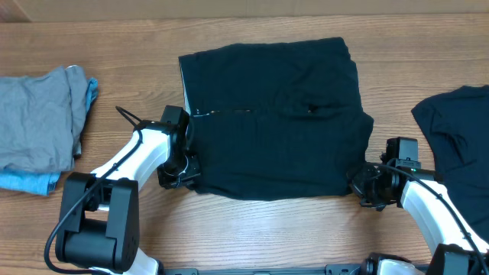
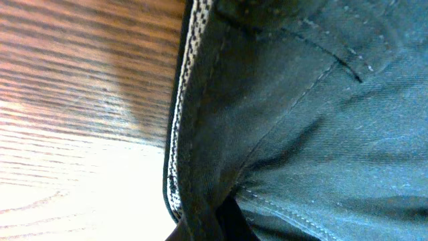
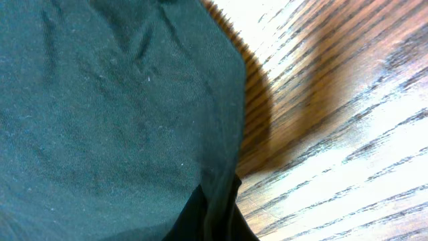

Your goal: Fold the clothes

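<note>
A black garment (image 1: 275, 122) lies partly folded into a rough rectangle in the middle of the wooden table. My left gripper (image 1: 182, 169) is shut on its near left corner; the left wrist view shows the seamed black cloth (image 2: 301, 134) pinched between the fingers (image 2: 214, 224). My right gripper (image 1: 367, 186) is shut on its near right corner; the right wrist view shows the cloth (image 3: 114, 120) held at the fingertips (image 3: 214, 214). A second black garment (image 1: 458, 130) lies at the right edge.
A grey garment (image 1: 38, 118) lies folded on a light-blue one (image 1: 30, 182) at the far left. Bare wooden table (image 1: 252, 229) runs along the front between the two arm bases.
</note>
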`<state>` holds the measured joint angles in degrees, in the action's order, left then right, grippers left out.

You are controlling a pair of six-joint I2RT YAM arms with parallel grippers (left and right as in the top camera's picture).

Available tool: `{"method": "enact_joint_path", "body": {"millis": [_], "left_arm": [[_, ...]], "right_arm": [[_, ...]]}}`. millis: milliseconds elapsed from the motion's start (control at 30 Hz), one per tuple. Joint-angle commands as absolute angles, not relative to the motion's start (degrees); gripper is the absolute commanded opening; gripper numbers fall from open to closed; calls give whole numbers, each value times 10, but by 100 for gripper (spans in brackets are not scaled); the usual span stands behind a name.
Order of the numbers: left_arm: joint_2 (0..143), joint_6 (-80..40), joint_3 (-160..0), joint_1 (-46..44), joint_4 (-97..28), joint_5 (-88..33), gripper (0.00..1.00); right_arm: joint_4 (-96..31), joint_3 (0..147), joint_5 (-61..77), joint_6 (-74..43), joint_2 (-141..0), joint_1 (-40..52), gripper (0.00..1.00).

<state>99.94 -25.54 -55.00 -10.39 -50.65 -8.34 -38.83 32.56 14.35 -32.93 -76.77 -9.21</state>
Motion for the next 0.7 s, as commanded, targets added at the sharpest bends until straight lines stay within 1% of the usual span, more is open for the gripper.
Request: {"method": "enact_joint_path", "body": {"millis": [0, 233, 267, 433, 667], "left_arm": [[992, -242, -557, -100, -533, -91, 4], [963, -216, -605, -100, -605, -92, 4], [940, -216, -614, -100, -618, -93, 4], [869, -216, -620, -101, -642, -93, 4], [804, -216, -620, -102, -693, -102, 4]], "right_arm": [[-396, 331, 157, -328, -766, -90, 4], [-513, 434, 145, -296, -766, -90, 4], [-538, 451, 140, -295, -766, -90, 4], [-587, 476, 135, -265, -766, -90, 4], [-679, 550, 115, -252, -759, -90, 4]]}}
